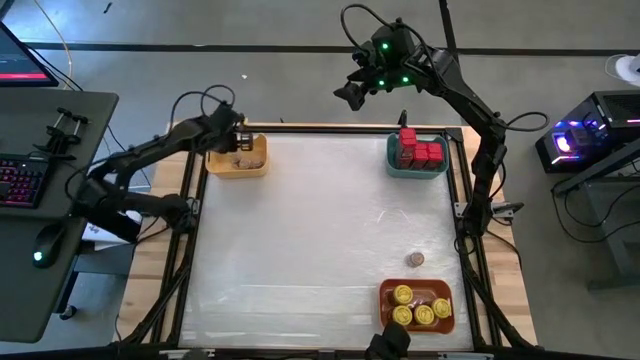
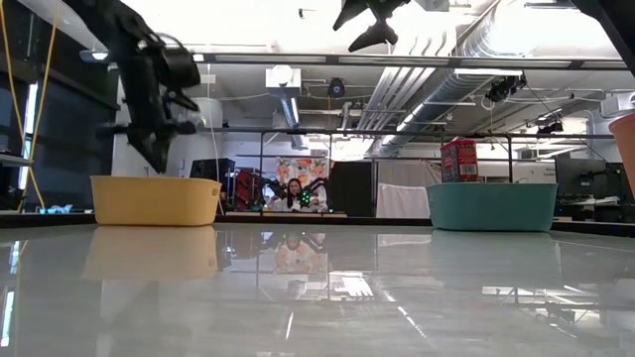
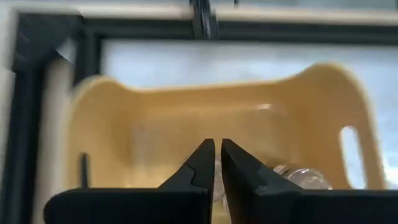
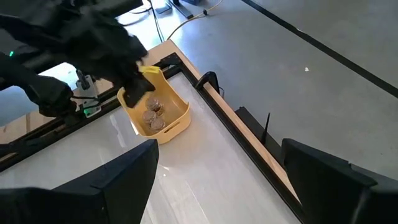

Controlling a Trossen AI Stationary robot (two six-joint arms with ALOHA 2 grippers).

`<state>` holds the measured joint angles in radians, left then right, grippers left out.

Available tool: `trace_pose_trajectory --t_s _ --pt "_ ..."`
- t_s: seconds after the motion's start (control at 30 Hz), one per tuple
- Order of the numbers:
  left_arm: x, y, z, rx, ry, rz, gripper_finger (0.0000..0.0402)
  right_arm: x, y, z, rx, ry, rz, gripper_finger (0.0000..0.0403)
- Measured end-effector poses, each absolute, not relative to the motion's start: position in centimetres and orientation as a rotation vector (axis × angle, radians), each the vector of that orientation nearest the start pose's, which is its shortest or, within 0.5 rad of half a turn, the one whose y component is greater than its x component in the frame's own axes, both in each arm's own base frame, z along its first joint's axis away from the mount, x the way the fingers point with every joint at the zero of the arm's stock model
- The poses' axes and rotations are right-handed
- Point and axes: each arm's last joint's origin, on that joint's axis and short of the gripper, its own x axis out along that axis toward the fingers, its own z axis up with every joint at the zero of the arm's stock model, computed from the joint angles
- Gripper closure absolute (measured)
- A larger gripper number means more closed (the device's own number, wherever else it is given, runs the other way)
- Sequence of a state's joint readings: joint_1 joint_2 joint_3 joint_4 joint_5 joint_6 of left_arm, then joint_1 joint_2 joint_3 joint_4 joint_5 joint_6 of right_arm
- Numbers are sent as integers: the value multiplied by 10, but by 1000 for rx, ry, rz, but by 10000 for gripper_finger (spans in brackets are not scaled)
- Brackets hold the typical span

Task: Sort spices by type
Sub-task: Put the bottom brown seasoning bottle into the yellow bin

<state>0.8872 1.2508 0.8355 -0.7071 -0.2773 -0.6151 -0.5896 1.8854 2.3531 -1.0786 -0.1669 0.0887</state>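
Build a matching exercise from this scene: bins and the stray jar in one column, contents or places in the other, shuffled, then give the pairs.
Column one:
1. yellow bin
2. teal bin
3. orange bin
4. lone tan jar

Column two:
A. holds red tins
B. stands on the bare table, outside any bin
C. holds tan-brown jars, left end effector shut above it
D. holds yellow-lidded jars

Pairs: 1-C, 2-A, 3-D, 4-B

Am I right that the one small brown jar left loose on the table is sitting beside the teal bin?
Not quite: the loose brown jar sits just beyond the orange bin, as the high view shows; the teal bin is at the table's far side.
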Motion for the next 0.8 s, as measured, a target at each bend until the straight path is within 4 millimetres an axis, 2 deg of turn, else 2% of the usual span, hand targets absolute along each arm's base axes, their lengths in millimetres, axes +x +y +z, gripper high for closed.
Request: trace_pose_trajectory --t_s 0.13,0.23,0.57,0.8 --pt "141 192 202 -943 876 1356 399 312 -203 463 332 550 -441 66" --pt "145 196 195 -958 862 1379 401 312 -203 463 337 549 -443 66" --pt "147 200 194 -943 844 1392 401 312 -203 463 353 546 -447 66" --pt "146 191 203 -964 818 1363 401 312 -203 463 353 546 -447 66"
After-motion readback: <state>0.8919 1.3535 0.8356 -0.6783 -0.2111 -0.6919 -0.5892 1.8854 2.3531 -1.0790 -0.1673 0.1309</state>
